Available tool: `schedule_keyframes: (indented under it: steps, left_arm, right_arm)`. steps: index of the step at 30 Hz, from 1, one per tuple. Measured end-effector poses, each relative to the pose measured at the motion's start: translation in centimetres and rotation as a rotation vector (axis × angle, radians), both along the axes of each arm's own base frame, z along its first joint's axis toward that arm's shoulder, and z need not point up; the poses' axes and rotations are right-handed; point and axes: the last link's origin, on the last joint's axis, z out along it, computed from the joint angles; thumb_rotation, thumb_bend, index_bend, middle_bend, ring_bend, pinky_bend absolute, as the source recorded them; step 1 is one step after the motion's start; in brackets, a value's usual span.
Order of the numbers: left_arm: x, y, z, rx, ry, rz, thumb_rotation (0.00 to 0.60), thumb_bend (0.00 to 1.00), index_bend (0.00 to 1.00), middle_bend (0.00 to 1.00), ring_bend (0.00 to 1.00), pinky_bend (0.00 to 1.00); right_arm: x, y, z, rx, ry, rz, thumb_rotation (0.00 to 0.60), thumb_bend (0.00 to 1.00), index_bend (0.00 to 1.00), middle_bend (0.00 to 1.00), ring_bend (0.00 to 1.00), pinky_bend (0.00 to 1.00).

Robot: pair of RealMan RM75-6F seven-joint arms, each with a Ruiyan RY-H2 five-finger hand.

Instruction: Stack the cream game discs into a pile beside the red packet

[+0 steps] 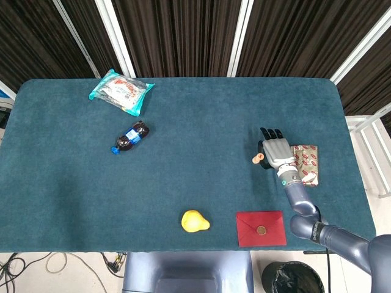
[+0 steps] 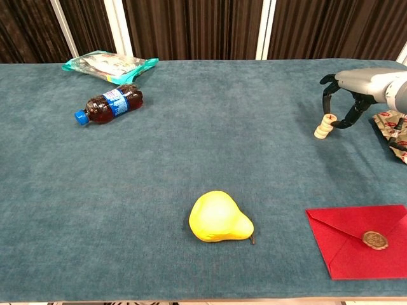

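**Cream discs piled near the red packet**

The cream game discs (image 2: pixel 324 126) stand in a short upright stack, the top one bearing a red mark. The red packet (image 1: pixel 305 163), sealed and flat, lies nearby, apart from the stack.

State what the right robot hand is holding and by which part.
The right robot hand hovers at the stack of cream discs, fingers apart around its top. Whether any fingertip touches or grips it cannot be told.
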Motion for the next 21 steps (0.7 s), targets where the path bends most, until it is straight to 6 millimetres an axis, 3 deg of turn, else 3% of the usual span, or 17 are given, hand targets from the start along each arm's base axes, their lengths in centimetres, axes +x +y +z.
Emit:
schedule_keyframes:
  steps: [15,21]
  left_arm:
    - [0.0,0.0,0.0,0.001,0.001,0.001,0.600,0.63,0.05,0.00,0.00,0.00]
    - [0.0,0.0,0.1,0.003,0.002,-0.001,0.600,0.63,0.05,0.00,0.00,0.00]
  right_arm:
    - [0.2,0.0,0.3,-0.004,0.000,0.002,0.600,0.41,0.44,0.00,0.00,0.00]
    - [1.1,0.2,0.9,-0.018,-0.027,0.022,0.600,0.41,0.37,0.00,0.00,0.00]
